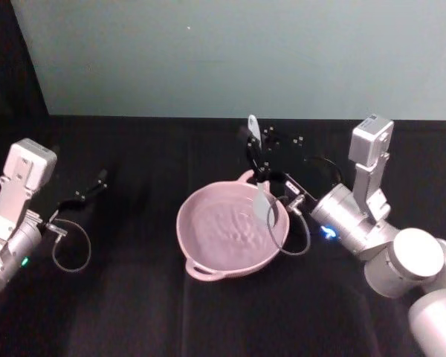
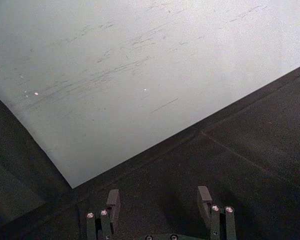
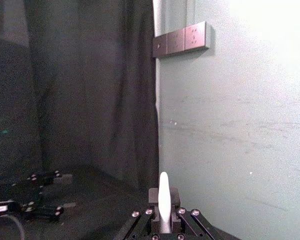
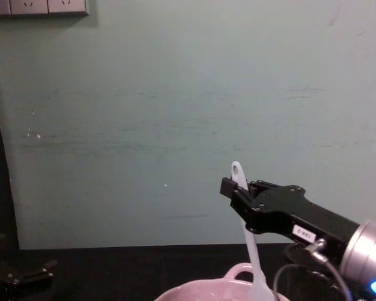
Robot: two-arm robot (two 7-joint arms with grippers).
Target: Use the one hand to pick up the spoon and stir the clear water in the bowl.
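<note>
On the black worktop (image 1: 134,312) you had the pink bowl (image 1: 208,269) at the centre. The right tool (image 1: 259,160) was clenched on the handle of the spoon (image 1: 263,206) above the bowl's far right rim, with the scoop down in the water. By my judgement, a wide sweep could knock the scoop against the wall, slopping water or shoving the bowl. The cable loop (image 1: 307,238) just beside that rim might snag, while the left tool (image 2: 158,195) sat released and empty near the left edge, well apart.
</note>
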